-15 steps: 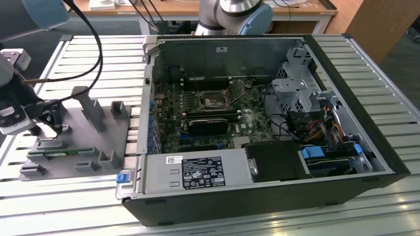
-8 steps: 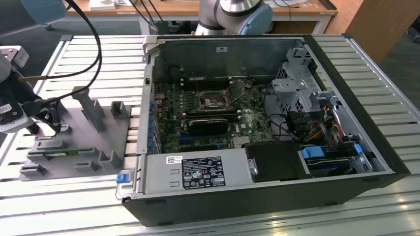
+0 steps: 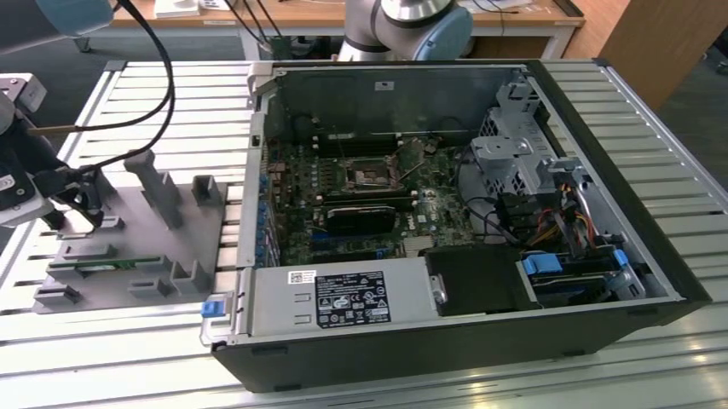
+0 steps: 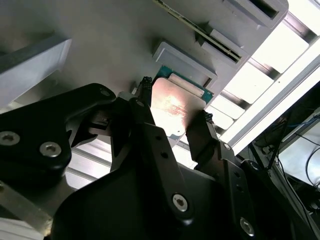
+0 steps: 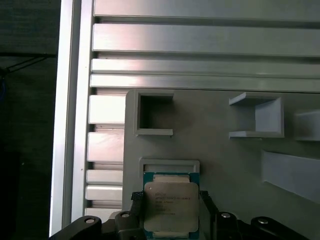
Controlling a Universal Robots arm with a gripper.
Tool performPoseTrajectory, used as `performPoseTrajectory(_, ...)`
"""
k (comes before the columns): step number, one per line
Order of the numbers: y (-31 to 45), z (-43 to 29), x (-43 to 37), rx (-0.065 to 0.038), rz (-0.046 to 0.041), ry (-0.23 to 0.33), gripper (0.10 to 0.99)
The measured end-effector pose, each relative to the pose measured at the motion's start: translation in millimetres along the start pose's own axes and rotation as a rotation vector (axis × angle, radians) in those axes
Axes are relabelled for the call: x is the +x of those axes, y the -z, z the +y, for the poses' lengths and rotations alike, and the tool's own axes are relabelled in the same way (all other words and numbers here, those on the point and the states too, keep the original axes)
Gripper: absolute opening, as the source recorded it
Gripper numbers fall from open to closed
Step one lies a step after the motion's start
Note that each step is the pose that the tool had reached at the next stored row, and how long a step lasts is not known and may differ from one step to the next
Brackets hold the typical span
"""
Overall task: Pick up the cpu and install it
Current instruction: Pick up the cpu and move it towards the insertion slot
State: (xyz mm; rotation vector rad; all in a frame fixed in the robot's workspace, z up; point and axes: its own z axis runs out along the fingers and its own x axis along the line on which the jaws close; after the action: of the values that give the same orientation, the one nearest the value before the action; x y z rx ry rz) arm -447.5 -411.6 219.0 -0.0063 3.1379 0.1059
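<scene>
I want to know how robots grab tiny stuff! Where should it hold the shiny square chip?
Probably by two opposite thin edges of the cpu, coming straight down from above. It lies flat on the grey holder, shiny top up, with a raised block against one edge, so the sides next to that look free.

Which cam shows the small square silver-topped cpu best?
First wrist view: the small square silver-topped cpu faces the camera squarely, rim visible. The second wrist view shows it slanted, glared, partly hidden by the black gripper. The exterior view shows the grey fixture plate under it.
</scene>
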Motion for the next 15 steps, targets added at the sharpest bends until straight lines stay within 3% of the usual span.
performPoseTrajectory(15,9.1,0.6,0.0,0.000,0.0000,0.000,0.525)
